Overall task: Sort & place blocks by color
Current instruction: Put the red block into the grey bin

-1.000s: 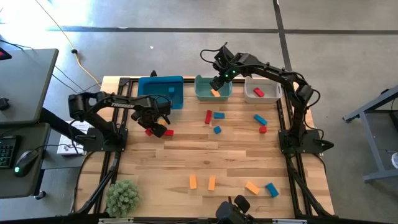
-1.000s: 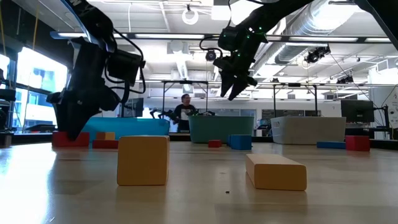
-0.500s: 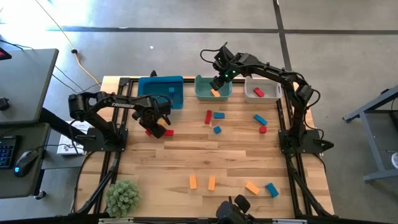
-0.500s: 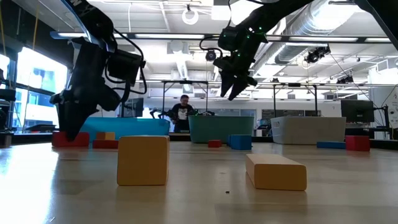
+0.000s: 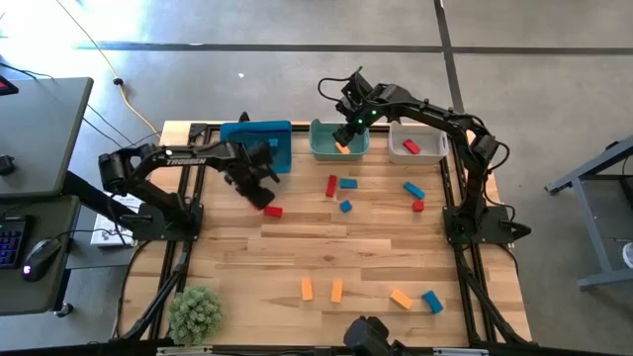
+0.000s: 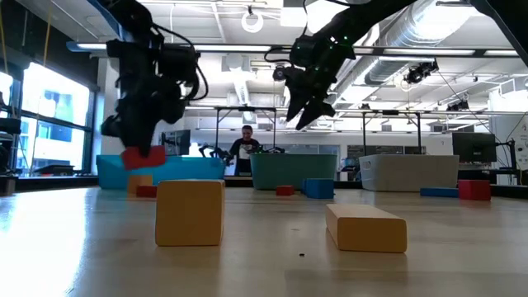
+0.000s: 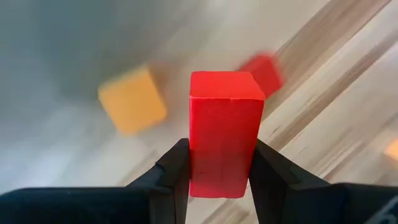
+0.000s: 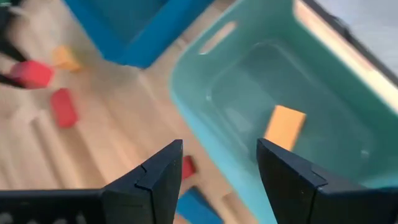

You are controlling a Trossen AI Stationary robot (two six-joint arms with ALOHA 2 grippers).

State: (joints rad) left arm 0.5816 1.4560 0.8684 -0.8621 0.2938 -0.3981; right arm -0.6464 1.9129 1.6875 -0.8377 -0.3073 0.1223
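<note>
My left gripper [image 5: 261, 195] hangs over the table's left part, in front of the blue bin [image 5: 259, 143], shut on a red bar block [image 7: 224, 134]. Below it lie an orange cube [image 7: 132, 99] and another red block [image 5: 274, 211]. My right gripper [image 5: 346, 127] stands open above the teal bin [image 8: 261, 99], in which an orange block [image 8: 285, 127] lies. More red, blue and orange blocks are scattered at mid-table [image 5: 348, 183] and near the front edge [image 5: 337, 290]. My left gripper pinches the red bar's two long sides [image 7: 198, 163] between its two fingers, which lie across the bar. The fingers come from above, pointing steeply down. The bar [image 6: 143, 157] is lifted clear of the table, below the gripper.
A white bin [image 5: 416, 145] at the far right holds a red block. A small green plant [image 5: 195, 312] stands at the near left corner. Open wood lies between the mid-table blocks and the front row. A person [image 6: 244, 142] stands in the room behind.
My left gripper has risen and gone a little toward the table's right and far edge, turning as it went. The red bar that lay on the table under it is now lifted clear; the other red block stayed where it was.
</note>
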